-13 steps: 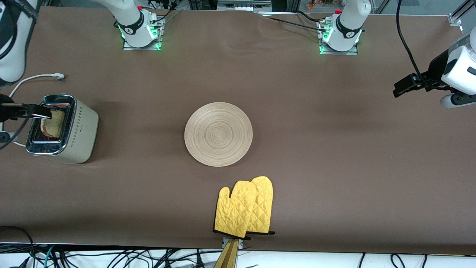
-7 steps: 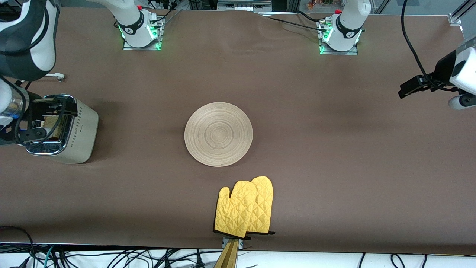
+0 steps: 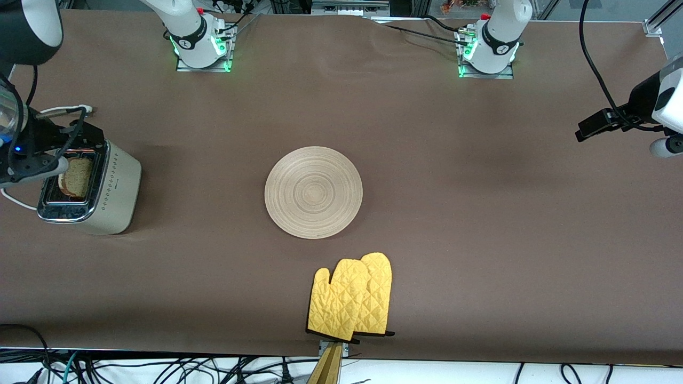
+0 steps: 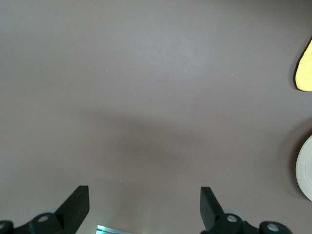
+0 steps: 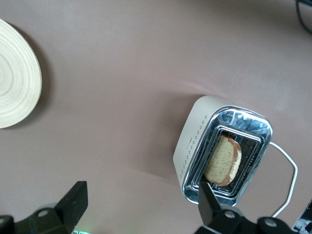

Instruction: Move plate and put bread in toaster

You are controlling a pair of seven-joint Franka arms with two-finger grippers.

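Brown desk (image 3: 480,213): I count one plate (image 3: 314,192) at centre, one toaster (image 3: 88,184) toward the right arm's end, one bread (image 3: 76,177) slice standing in its slot, two mitts (image 3: 352,298). I judge the bread soft and light, best pinched by the crust. Right gripper (image 5: 141,202) over the toaster and left gripper (image 4: 144,204) over bare desk both have jaws released.

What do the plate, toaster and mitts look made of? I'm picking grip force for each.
Plate: probably wood or bamboo, matte pale beige, with concentric ring grooves.
Toaster: cream body with a dotted pattern, likely painted metal or plastic; its top is mirror-bright, chrome-like.
Oven mitts: yellow fabric with diamond quilting and dark edging, soft-looking.
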